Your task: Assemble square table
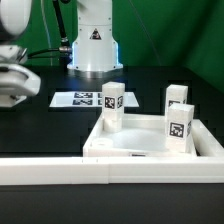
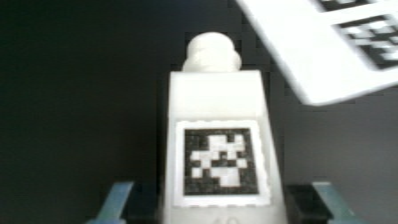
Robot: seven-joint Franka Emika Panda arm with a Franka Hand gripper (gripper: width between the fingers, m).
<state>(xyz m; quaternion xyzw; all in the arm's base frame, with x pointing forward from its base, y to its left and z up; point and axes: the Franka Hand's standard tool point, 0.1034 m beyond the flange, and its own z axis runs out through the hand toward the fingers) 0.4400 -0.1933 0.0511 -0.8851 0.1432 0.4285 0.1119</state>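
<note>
In the wrist view a white block leg (image 2: 221,120) with a black-and-white tag and a rounded peg at its far end lies between my gripper's (image 2: 221,203) two fingers (image 2: 121,200). The jaws are closed on the leg. In the exterior view my gripper (image 1: 12,85) is at the left edge, low over the black table, and that leg is hidden there. The white square tabletop (image 1: 150,148) with raised rim sits at the right. Three tagged legs stand upright at its corners (image 1: 112,103), (image 1: 177,97), (image 1: 180,128).
The marker board (image 1: 85,98) lies flat behind the tabletop and shows in the wrist view (image 2: 329,40) just beyond the leg. The long white barrier wall (image 1: 50,170) runs along the front. The robot base (image 1: 92,45) stands at the back.
</note>
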